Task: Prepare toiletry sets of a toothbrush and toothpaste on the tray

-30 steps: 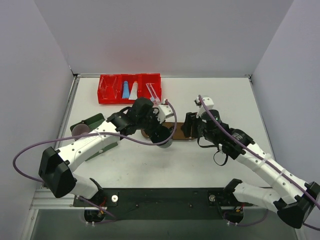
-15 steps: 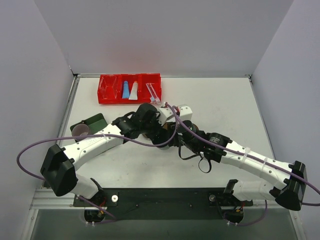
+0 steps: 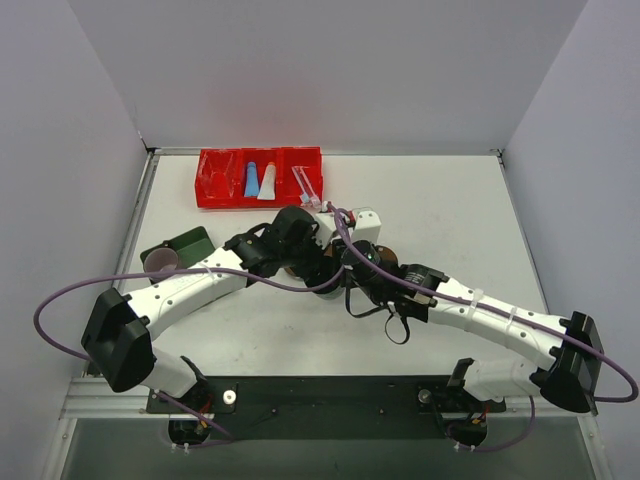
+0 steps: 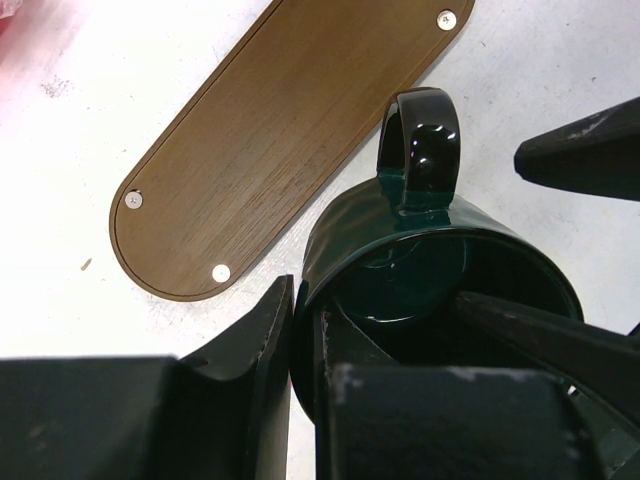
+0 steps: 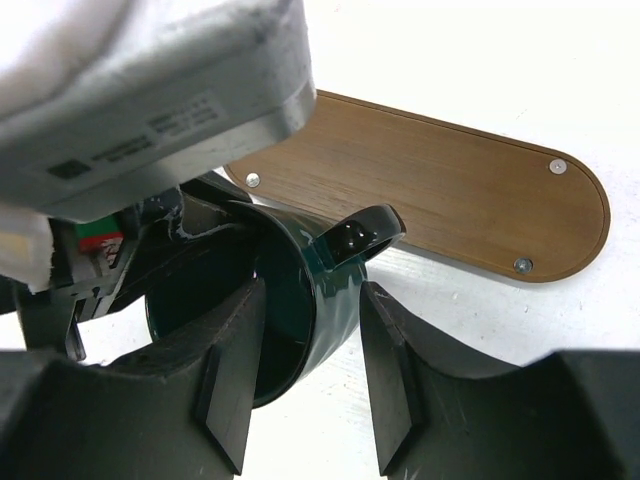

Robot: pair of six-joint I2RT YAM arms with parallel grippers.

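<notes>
Figure: 2 arms converging on 1 mug, toiletries not yet taken

- **Arm pose.** The left arm [image 3: 180, 290] and right arm [image 3: 490, 315] stretch low from their bases. They fold inward to meet at the middle of the worktop [image 3: 450, 200], wrists pitched down.
- **Left gripper** [image 4: 303, 312]. It is clamped on the wall of a dark green mug [image 4: 430, 215], with 1 finger inside and 1 outside, about a quarter turn round the rim from the handle [image 4: 420, 130].
- **Right gripper** [image 5: 312, 296]. Its fingers straddle the same wall just beside the handle. They are spread, with a gap showing on the inner side, so no firm hold is judged. Whether the mug rests on the worktop cannot be told.
- **Tray** [image 4: 280, 150]. It lies flat just beyond the mug, bare, with light studs [image 4: 134, 199] near its ends.
- **Toiletries.** Farther back stands the red bin [image 3: 205, 192].
  - Its middle compartment holds the blue toothpaste tube [image 3: 251, 181] and the white toothpaste tube [image 3: 267, 183] side by side.
  - The toothbrushes [image 3: 304, 183] are in the right compartment.
- **Handling, as judged.**
  - The tubes are light and soft-bodied, so a pinch across the stiffer end near the cap would dent them least.
  - The toothbrushes are light, thin, stiff and probably slippery. They are best taken mid-handle with the fingers crosswise, though the bin walls leave little room
</notes>
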